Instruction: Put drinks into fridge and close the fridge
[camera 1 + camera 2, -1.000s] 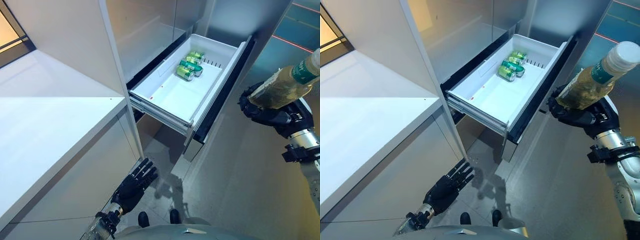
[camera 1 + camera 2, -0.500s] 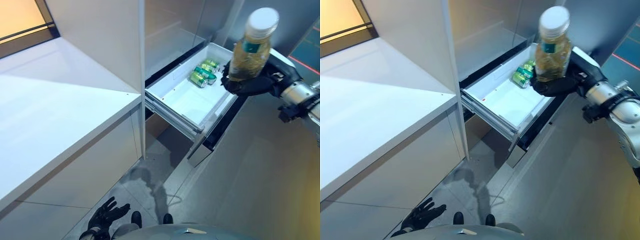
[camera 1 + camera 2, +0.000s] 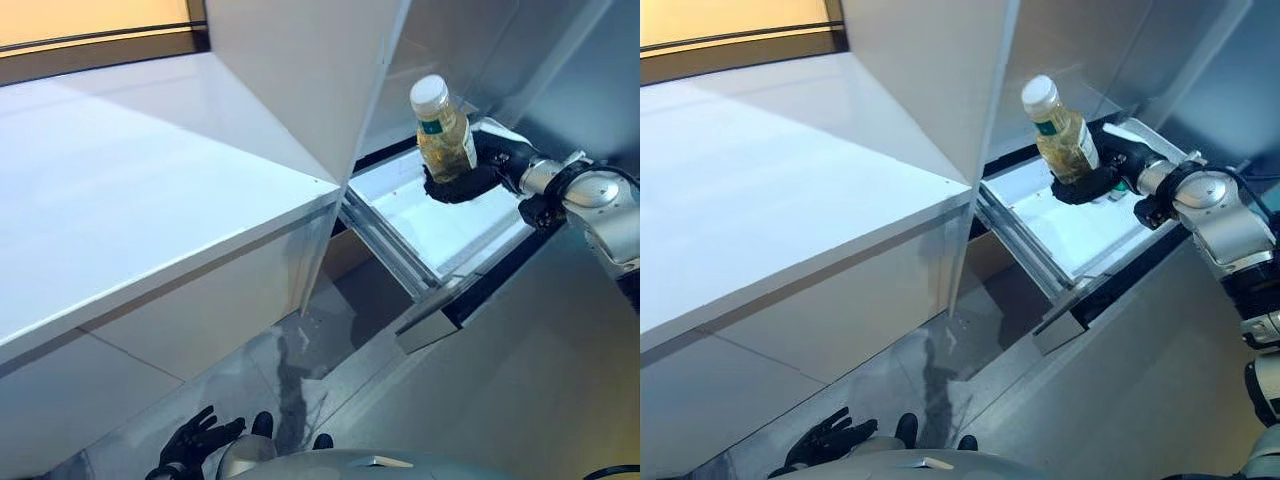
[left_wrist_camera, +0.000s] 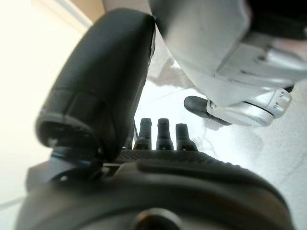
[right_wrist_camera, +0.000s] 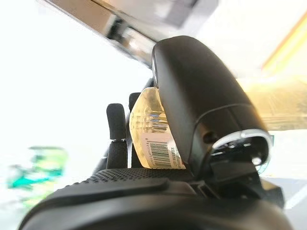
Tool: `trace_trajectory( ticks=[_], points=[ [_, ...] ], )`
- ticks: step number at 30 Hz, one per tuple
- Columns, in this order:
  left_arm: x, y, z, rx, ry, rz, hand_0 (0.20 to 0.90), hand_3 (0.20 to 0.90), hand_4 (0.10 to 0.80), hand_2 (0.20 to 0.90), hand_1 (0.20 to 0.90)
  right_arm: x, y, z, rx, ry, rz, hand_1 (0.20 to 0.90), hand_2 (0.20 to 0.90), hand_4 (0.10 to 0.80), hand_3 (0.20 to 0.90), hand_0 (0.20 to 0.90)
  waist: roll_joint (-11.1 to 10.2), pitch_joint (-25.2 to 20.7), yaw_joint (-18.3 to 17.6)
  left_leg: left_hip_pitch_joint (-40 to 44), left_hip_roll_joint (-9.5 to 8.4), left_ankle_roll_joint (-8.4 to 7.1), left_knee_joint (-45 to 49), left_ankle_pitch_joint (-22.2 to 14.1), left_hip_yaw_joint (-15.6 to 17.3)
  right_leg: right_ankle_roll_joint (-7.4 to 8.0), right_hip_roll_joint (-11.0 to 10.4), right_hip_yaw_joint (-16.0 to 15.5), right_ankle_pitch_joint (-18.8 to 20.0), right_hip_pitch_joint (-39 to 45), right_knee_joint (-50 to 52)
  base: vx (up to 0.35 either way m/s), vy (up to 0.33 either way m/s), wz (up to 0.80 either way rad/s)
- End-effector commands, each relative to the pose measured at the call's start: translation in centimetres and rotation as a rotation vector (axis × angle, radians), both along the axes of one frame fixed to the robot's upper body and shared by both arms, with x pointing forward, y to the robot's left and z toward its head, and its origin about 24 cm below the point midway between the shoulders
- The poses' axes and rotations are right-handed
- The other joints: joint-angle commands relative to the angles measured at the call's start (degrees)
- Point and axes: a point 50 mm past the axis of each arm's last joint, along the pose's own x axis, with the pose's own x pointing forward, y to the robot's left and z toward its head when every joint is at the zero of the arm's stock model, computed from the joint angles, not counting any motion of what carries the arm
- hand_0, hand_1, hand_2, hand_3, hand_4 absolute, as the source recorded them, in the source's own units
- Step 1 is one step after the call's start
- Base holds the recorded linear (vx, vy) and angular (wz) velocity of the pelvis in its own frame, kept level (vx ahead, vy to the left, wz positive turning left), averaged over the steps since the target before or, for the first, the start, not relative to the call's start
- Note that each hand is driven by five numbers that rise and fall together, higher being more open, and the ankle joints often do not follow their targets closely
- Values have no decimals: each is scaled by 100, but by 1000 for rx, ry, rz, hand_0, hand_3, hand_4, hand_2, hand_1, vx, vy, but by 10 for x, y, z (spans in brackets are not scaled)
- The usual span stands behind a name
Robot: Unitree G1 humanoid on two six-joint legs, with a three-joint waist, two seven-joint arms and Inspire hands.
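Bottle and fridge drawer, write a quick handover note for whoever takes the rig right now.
Right hand: shut on the bottle, held nearly upright over the open drawer.
Left hand: open, idle, low by the floor.
Done: green cans already lie in the drawer.
Left: set the bottle in the drawer, let go, push the drawer shut.

A clear plastic bottle (image 3: 443, 135) of pale yellow drink, with a white cap and a green-and-white label, stands nearly upright, tilted a little, gripped round its lower part by the right hand (image 3: 470, 176) above the open white fridge drawer (image 3: 455, 235). The drawer is pulled out from the grey fridge (image 3: 560, 60). Green cans (image 5: 31, 172) show blurred in the drawer in the right wrist view
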Motion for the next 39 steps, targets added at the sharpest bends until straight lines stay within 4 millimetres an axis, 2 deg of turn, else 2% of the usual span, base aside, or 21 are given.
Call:
trace_trajectory(
  ticks=[1, 6, 10, 21, 28, 33, 35, 39],
  points=[
    [-21, 19, 2, 69, 99, -80, 900, 900, 800, 900, 900, 9, -13, 98, -43, -294, -83, 300, 300, 100, 200, 300, -45, -82, 195, 129, 78, -103, 14, -675, 53, 516, -8, -33, 160, -132, 25, -13, -73, 10],
    [-10, 31, 9, 99, 79, -91, 900, 900, 800, 900, 900, 12, -34, 86, -116, -194, -195, 300, 300, 100, 200, 300, -61, 174, 339, -74, 65, -92, 36, -613, -67, 494, 11, -61, 224, -280, 25, -42, -65, 11],
    [-1, 37, 14, 104, 52, -99, 900, 900, 800, 900, 900, 10, -51, 88, -168, -156, -288, 300, 300, 100, 200, 300, -21, 419, 404, -250, 63, -88, 29, -558, -115, 483, 20, -79, 269, -441, 34, -108, -39, 5],
    [19, 41, 23, 91, -43, -96, 900, 900, 800, 900, 900, 15, -57, 104, -247, -155, -373, 300, 300, 100, 200, 300, 145, 1059, 629, -798, 7, -111, 39, -368, -308, 452, 3, -195, 373, -898, 56, -97, -18, 3],
    [23, 47, 27, 85, -68, -66, 900, 900, 800, 900, 900, 12, -65, 111, -277, -147, -435, 300, 300, 100, 200, 300, 228, 1225, 695, -1030, -9, -146, 33, -277, -325, 438, -37, -328, 393, -1094, 68, -44, 0, 9],
    [25, 49, 28, 72, -83, -55, 900, 900, 800, 900, 900, 8, -73, 115, -358, -78, -496, 300, 300, 100, 200, 300, 328, 1345, 768, -1227, -54, -168, 40, -202, -367, 428, -81, -423, 406, -1263, 84, -36, 26, 14],
    [33, 43, 31, 66, -75, -51, 900, 900, 800, 900, 900, 9, -70, 109, -377, 1, -520, 300, 300, 100, 200, 300, 360, 1324, 784, -1257, -86, -163, 51, -211, -368, 425, -105, -430, 385, -1297, 101, 38, 49, 11],
    [54, 48, 38, 71, -71, -31, 900, 900, 800, 900, 900, 4, -76, 109, -367, 105, -548, 300, 300, 100, 200, 300, 324, 1284, 775, -1313, -49, -168, 67, -219, -333, 394, -102, -456, 374, -1395, 157, 12, 5, 2]
  ],
)
